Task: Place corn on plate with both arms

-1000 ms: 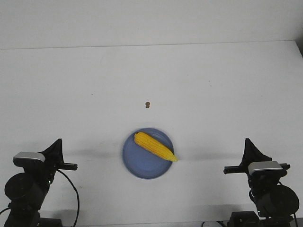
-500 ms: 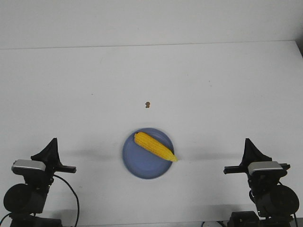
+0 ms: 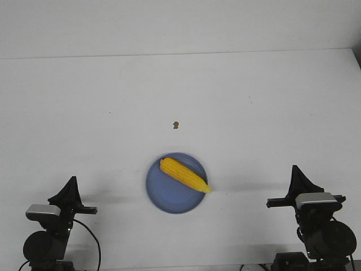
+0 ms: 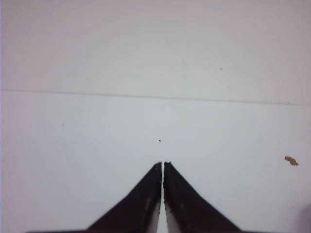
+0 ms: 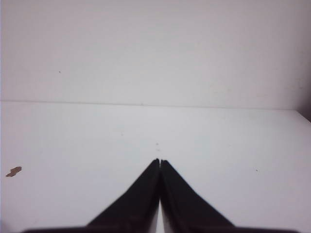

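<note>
The yellow corn point(image 3: 184, 174) lies across the periwinkle-blue plate point(image 3: 166, 197) near the table's front middle, its pointed tip over the plate's right rim. My left gripper point(image 3: 70, 182) is shut and empty at the front left, well apart from the plate; in the left wrist view point(image 4: 162, 164) its jaws meet over bare table. My right gripper point(image 3: 294, 170) is shut and empty at the front right, also apart from the plate; the right wrist view point(image 5: 160, 161) shows its jaws together. Neither wrist view shows the corn, and each shows only a sliver of the plate.
A tiny brown speck point(image 3: 176, 125) lies on the white table point(image 3: 254, 101) behind the plate; it also shows in the left wrist view point(image 4: 291, 160) and in the right wrist view point(image 5: 13, 171). The table's far edge meets a white wall.
My left arm has moved lower and turned slightly. The right arm, corn and plate have not moved.
</note>
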Robot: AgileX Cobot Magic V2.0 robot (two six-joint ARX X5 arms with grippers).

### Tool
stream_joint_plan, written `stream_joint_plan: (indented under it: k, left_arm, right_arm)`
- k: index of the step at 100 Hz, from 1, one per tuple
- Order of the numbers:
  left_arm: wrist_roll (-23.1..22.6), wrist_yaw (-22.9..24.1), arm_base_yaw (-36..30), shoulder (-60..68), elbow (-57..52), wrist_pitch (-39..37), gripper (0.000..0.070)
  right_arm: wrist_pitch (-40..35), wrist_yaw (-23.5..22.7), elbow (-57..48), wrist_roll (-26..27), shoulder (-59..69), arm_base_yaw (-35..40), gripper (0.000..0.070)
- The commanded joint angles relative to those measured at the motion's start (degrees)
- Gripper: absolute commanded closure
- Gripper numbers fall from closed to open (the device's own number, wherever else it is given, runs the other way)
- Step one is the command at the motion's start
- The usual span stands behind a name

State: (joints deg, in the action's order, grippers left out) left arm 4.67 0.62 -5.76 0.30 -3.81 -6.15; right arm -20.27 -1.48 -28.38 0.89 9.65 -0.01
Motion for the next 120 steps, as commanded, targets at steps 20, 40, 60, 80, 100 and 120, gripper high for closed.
stream_joint_plan:
  k: [20,40,60,80,100,120]
  left_arm:
    - [0.11,0.11,0.96,-0.13,2.56,-1.95,0.0684]
    - [-1.14,0.11,1.55,-0.13,3.02,-1.75,0.0684]
    - [-0.46,0.07,2.38,-0.13,3.02,-1.66,0.0684]
    - [-0.52,-0.13,2.38,-0.11,3.02,-1.6,0.0684]
    - [-0.52,-0.15,2.38,-0.11,3.02,-1.62,0.0684]
    - [-0.52,-0.15,2.38,-0.11,3.02,-1.62,0.0684]
  right_arm:
    - [0.61,0.0,-0.55,0.59,0.15,0.04,0.0698]
    - [0.61,0.0,-0.55,0.59,0.15,0.04,0.0698]
    - [0.61,0.0,-0.55,0.59,0.15,0.04,0.0698]
    - [0.61,0.0,-0.55,0.59,0.15,0.04,0.0698]
    - [0.61,0.0,-0.55,0.59,0.15,0.04,0.0697]
    - [0.61,0.0,-0.55,0.59,0.15,0.04,0.0698]
